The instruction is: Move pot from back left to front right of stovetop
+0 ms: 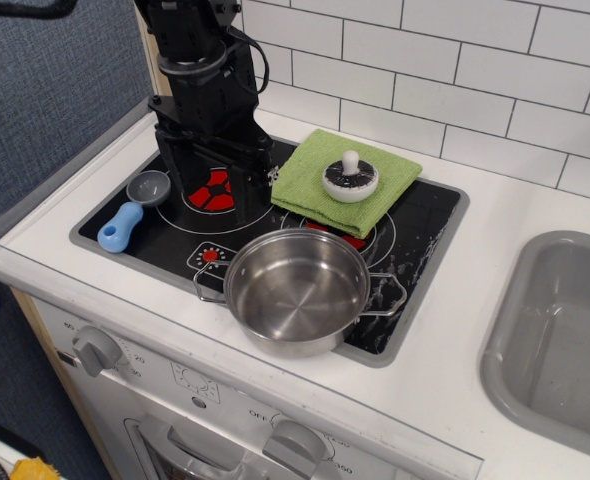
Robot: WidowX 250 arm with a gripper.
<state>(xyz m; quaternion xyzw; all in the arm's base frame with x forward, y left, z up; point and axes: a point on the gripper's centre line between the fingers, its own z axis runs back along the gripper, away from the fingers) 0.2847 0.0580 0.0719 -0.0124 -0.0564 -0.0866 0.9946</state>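
The shiny steel pot (295, 290) with two wire loop handles sits empty at the front of the black stovetop (430, 225), right of the dial marks, its front edge over the grey rim. My black gripper (218, 190) hangs low over the back left red burner (215, 188), well apart from the pot. Its fingers stand apart with the burner showing between them, and they hold nothing.
A green cloth (310, 185) with a black-and-white knobbed timer (350, 181) lies on the back right burner. A small grey cup (148, 186) with a blue handle (121, 226) lies at the stovetop's left. A grey sink (565, 340) is at the right. The tiled wall is behind.
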